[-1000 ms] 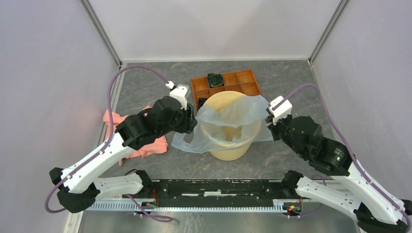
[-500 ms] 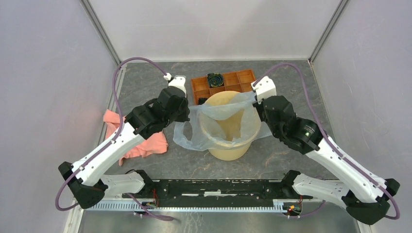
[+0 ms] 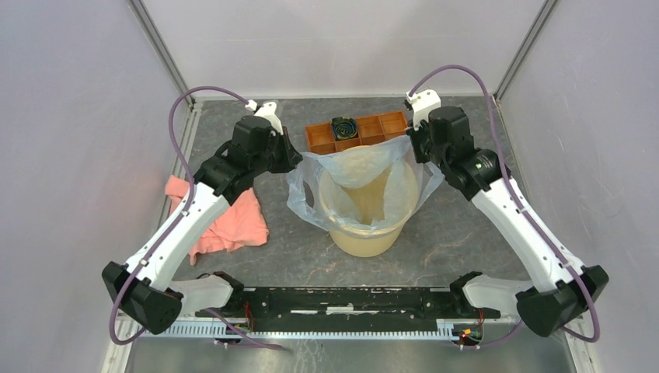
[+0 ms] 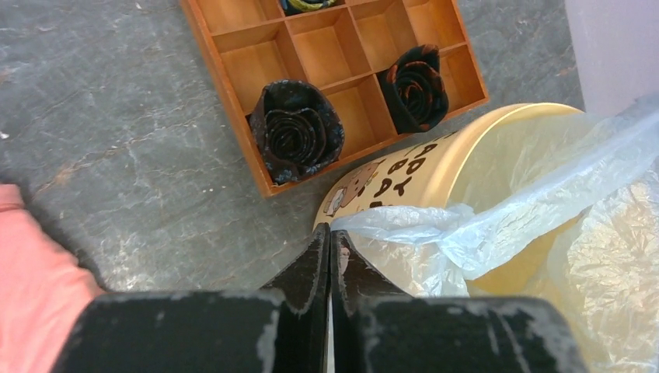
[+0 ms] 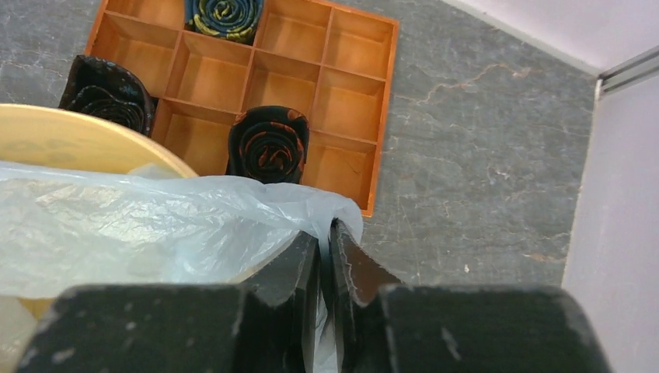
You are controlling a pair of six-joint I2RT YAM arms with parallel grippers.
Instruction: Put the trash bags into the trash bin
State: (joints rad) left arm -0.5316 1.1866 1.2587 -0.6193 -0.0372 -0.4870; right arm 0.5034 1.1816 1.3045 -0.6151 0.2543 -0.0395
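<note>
The pale blue trash bag [image 3: 364, 167] hangs into the yellow-tan trash bin [image 3: 365, 233] at the table's middle, its mouth stretched over the far rim. My left gripper [image 3: 294, 159] is shut on the bag's left edge; the left wrist view shows the film [image 4: 435, 233] pinched at the shut fingertips [image 4: 329, 231] above the bin's rim [image 4: 435, 167]. My right gripper [image 3: 416, 148] is shut on the bag's right edge; the right wrist view shows the film [image 5: 194, 225] caught between its fingertips [image 5: 326, 229]. Both grippers are raised above the bin.
An orange compartmented tray [image 3: 388, 128] with dark rolled items stands just behind the bin, also shown in the left wrist view [image 4: 233, 62] and the right wrist view [image 5: 342, 101]. A salmon-pink cloth [image 3: 229, 225] lies left of the bin. Grey walls enclose the table.
Both grippers have moved toward the back, still holding the bag's edges. The bag's mouth is pulled further back over the bin's far rim.
</note>
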